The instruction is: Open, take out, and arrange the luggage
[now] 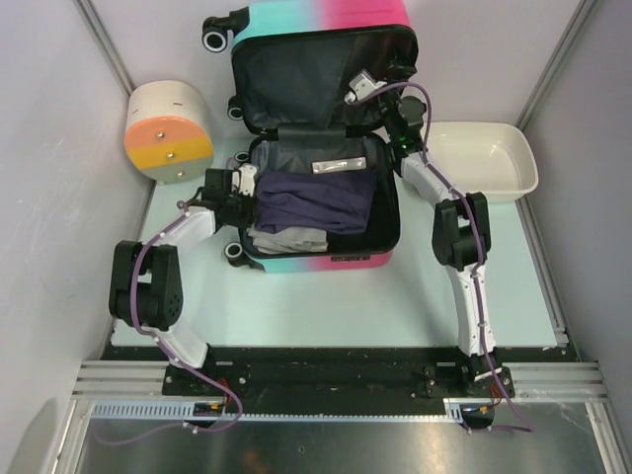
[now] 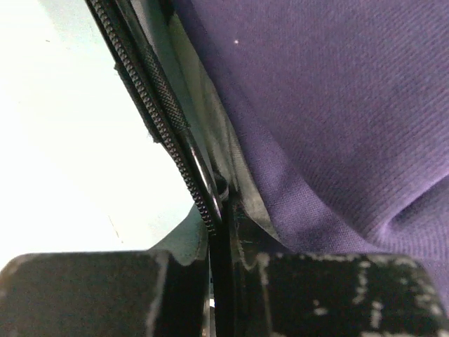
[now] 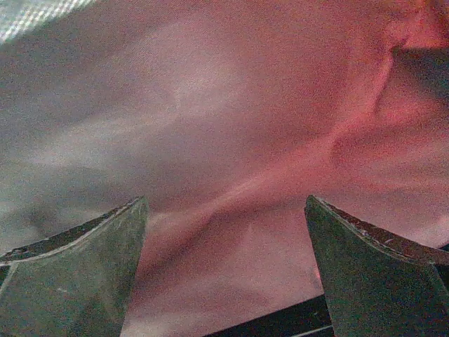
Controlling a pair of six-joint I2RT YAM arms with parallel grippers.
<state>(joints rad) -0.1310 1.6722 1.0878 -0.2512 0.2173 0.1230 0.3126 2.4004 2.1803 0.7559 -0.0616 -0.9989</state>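
The luggage (image 1: pixel 326 25), pink-to-teal with black wheels, lies open mid-table with its lid standing up at the back. A purple garment (image 1: pixel 316 197) and grey folded clothes fill the lower half. My left gripper (image 1: pixel 247 185) is at the case's left rim. In the left wrist view the gripper (image 2: pixel 223 274) is shut on the black zip rim (image 2: pixel 161 119), with the purple cloth (image 2: pixel 337 105) just inside. My right gripper (image 1: pixel 357 91) is up against the inside of the lid. In the right wrist view it (image 3: pixel 224 267) stands open, with only the lining (image 3: pixel 231 126) beyond its fingers.
A white rectangular basin (image 1: pixel 523 158) stands to the right of the case, close behind the right arm. A cream-and-orange rounded drawer box (image 1: pixel 168 130) stands at the left by the wall. Grey walls close in both sides.
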